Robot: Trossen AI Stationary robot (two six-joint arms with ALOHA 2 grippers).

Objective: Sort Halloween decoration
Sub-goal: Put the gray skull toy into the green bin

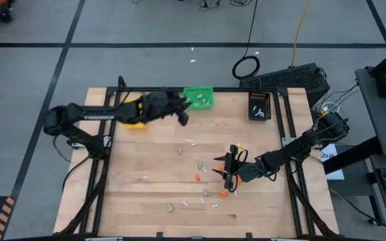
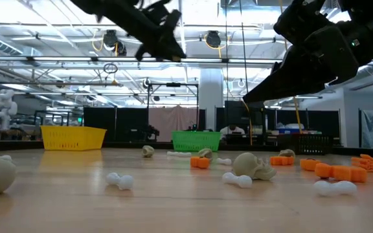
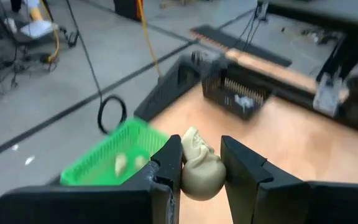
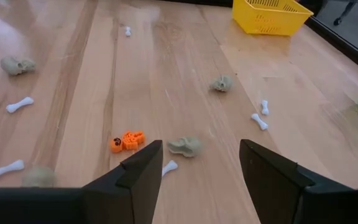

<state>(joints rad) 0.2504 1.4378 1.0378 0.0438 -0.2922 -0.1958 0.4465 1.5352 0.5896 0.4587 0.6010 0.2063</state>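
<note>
Lying closest to the low camera were white bones (image 2: 119, 180) and a beige skull (image 2: 252, 166) on the wooden table (image 1: 146, 201), with orange pieces (image 2: 340, 171) bunched off to one side. Taking the green bin (image 1: 199, 98) at the table's far edge as the marker, most of the loose decorations were strewn well short of it, across the middle and near half of the board.

Down in that scatter hung the right gripper (image 1: 228, 170), a long way from the green bin and low over the wood, its fingers (image 4: 143, 174) spread apart with nothing between them. Just beyond those fingers lay another beige skull (image 4: 184, 146), an orange skeleton bit (image 4: 127, 140) and a small white bone (image 4: 169, 167), all flat on the table and none of them touched.

Farther back, the left gripper (image 1: 182, 114) was up in the air just beside the green bin, on the yellow bin's (image 1: 134, 114) side. Its fingers (image 3: 166, 163) were clamped on a beige skull (image 3: 199, 168), squeezed from both flanks and well off the table. Inside the green bin a few pale lumps (image 3: 128, 163) already sat. The black bin (image 1: 259, 106) stood farther along the same far edge, away from both grippers.
</note>
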